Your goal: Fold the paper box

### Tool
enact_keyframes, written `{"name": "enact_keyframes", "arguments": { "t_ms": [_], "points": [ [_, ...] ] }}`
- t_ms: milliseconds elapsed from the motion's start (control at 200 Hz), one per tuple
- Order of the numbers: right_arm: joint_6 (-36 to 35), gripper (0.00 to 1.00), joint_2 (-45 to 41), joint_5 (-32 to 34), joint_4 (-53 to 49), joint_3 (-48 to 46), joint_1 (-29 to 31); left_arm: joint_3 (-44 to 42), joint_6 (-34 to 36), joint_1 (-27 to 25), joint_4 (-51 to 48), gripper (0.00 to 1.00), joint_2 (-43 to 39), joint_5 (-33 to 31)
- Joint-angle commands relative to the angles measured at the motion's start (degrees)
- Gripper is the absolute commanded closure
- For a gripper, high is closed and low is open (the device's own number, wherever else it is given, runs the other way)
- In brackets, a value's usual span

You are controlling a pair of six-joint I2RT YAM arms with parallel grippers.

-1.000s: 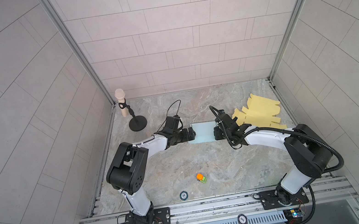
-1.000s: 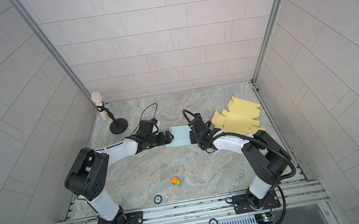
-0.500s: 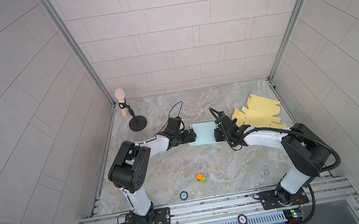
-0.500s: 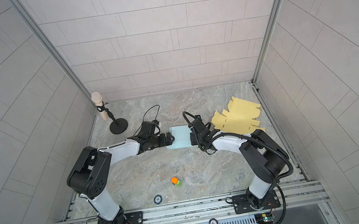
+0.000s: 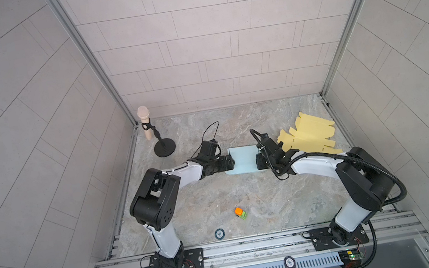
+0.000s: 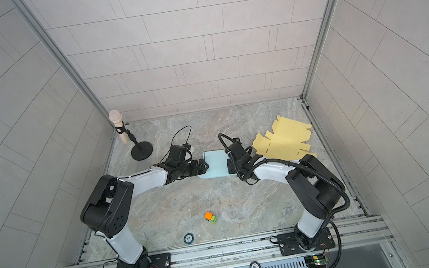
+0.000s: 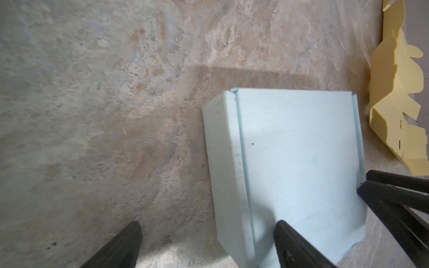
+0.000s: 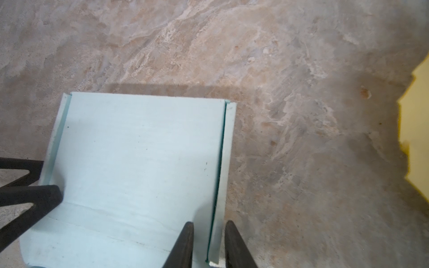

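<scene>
Two grippers, one blue box. The left gripper (image 7: 209,222) gapes wide astride one side wall of the box (image 7: 297,150). The right gripper (image 8: 209,222) is narrow around the opposite wall; whether it pinches, I cannot tell. The box sits mid-table (image 5: 217,197), with yellow sheets (image 5: 309,138) near its right edge and a small toy and a round disc in front.

A robotics lab cell: tiled walls (image 5: 208,40), aluminium posts (image 5: 88,58), marbled tabletop (image 5: 245,193), base rail (image 5: 253,247).
</scene>
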Motion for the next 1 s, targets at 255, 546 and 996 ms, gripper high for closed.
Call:
{"name": "enact_keyframes", "arguments": {
  "t_ms": [255,546,996],
  "points": [
    [-0.91,0.66,-2.7,1.12,-3.12,1.13,-0.19,-0.95,1.6,-0.3,-4.18,0.08,-0.62,-2.35],
    [-3.25,0.53,-7.34,1.28,-8.22,2.96,-0.17,-0.3,0.97,-0.4,-6.26,0.06,-3.18,-4.11],
    [-5.49,0.4,-10.87,-1.58,-19.42,6.08,0.54,-2.6,0.83,-3.23,-9.49,0.0,-12.7,-5.92]
  ]
}}
